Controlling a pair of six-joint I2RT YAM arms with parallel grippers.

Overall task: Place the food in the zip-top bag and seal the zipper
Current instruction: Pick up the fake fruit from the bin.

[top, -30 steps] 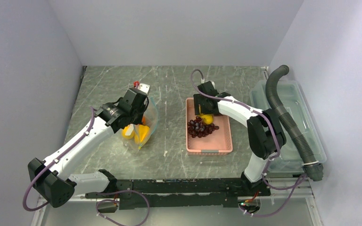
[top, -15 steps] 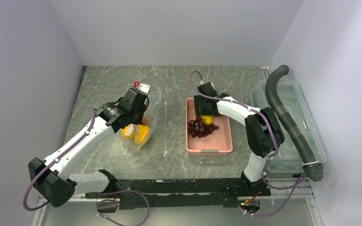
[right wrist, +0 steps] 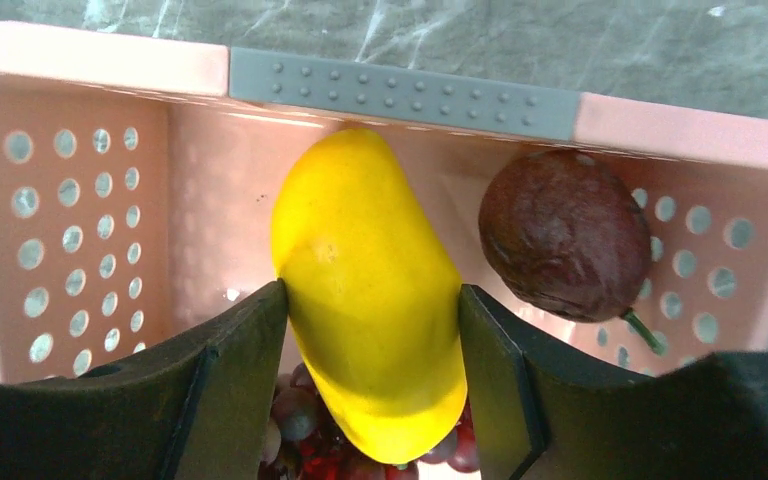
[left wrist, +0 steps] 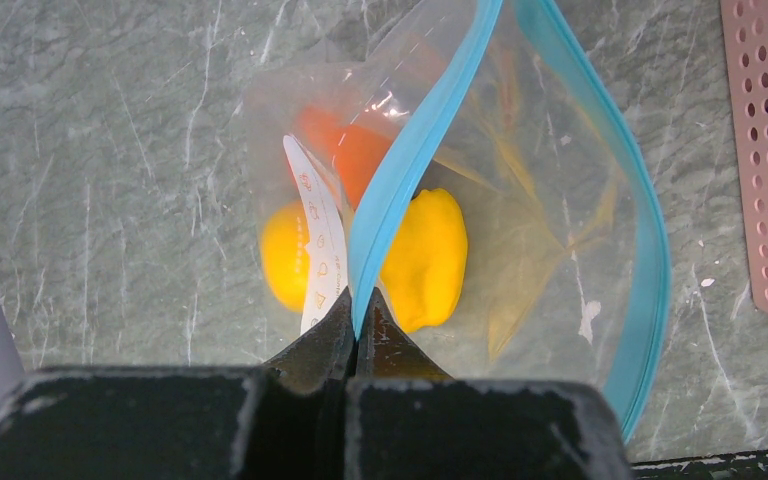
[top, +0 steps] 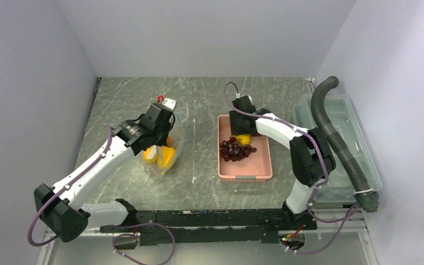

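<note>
Two yellow pieces (left wrist: 425, 260) and one orange fruit (left wrist: 345, 150) already lie inside the zip-top bag (left wrist: 550, 230). The bag sits on the tabletop (top: 127, 99) left of the pink basket (top: 247, 171), with its mouth gaping. The zipper (left wrist: 415, 150) (a teal-blue strip) runs round that mouth. The left gripper (left wrist: 357, 310) has its jaws pinched tight on the near run of it, holding that edge. A white printed card (left wrist: 318, 240) shows through the plastic beside the fruit.

In the basket, another yellow fruit (right wrist: 370, 250) lies at the far end against the grey-capped wall, resting partly on the grapes (top: 234, 150). The right gripper (right wrist: 372, 295) reaches down into the basket with its jaws fairly wide, one finger pressed to each side of that yellow fruit. Just beside it, clear of the fingers, lies a dark wrinkled round fruit (right wrist: 565, 235). Right of the basket stands a clear bin (top: 359, 143) with a grey ribbed hose (top: 327, 126) running across it.
</note>
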